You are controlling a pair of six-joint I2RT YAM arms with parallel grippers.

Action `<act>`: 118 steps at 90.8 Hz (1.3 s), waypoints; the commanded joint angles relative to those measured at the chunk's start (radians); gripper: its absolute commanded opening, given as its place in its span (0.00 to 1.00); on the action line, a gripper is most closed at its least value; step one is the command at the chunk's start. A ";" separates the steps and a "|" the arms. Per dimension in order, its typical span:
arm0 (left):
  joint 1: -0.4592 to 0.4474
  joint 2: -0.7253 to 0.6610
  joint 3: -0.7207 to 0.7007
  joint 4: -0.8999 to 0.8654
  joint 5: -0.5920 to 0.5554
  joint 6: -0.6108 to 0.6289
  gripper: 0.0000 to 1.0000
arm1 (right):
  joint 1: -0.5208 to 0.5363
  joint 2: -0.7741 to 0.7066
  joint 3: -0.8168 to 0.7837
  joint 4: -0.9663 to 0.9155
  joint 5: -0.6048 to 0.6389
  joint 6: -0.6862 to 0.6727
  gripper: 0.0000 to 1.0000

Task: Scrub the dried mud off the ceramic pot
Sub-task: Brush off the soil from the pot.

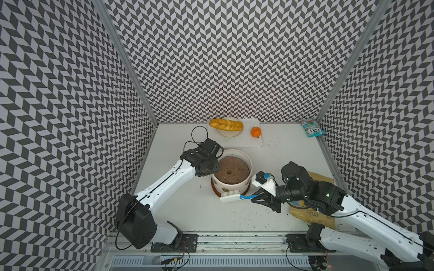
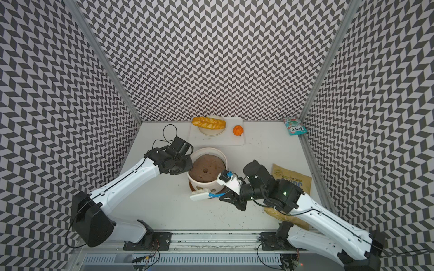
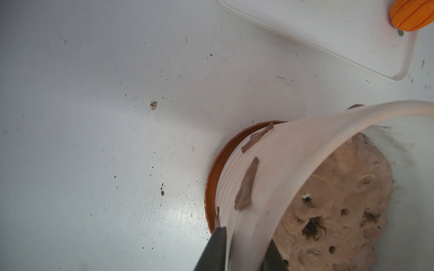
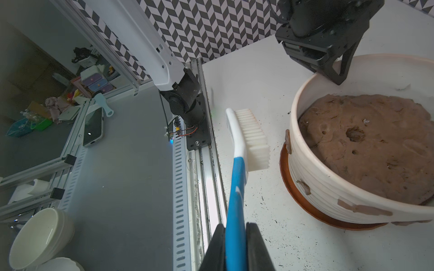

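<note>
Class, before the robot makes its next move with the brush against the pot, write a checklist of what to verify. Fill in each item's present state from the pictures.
1. Right claw shut on the brush handle: ok.
2. Left claw closed on the ceramic pot wall, one finger on each side: ok.
3. Bristles face the pot: ok.
4. Bristles touching the dried mud: not ok, a gap shows.
5. Saucer seated flat under the pot: ok.
</note>
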 commanded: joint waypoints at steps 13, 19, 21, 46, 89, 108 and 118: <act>0.006 0.013 0.040 -0.045 -0.027 -0.008 0.12 | 0.130 0.012 -0.069 0.240 0.243 0.168 0.00; 0.006 0.020 0.036 -0.043 -0.023 -0.013 0.10 | 0.168 0.025 -0.088 0.280 0.309 0.206 0.00; 0.006 0.023 0.037 -0.042 -0.021 -0.015 0.09 | 0.184 0.031 -0.091 0.286 0.338 0.224 0.00; 0.018 0.059 0.050 -0.015 -0.018 0.019 0.06 | 0.227 0.063 -0.089 0.294 0.538 0.260 0.00; 0.042 0.079 0.072 -0.001 -0.018 0.060 0.02 | 0.234 0.155 -0.080 0.180 0.732 0.383 0.00; 0.058 0.077 0.069 0.009 -0.028 0.088 0.00 | 0.241 0.162 -0.098 0.154 0.796 0.438 0.00; 0.069 0.078 0.068 0.014 -0.028 0.094 0.00 | 0.241 0.176 -0.098 0.121 0.795 0.450 0.00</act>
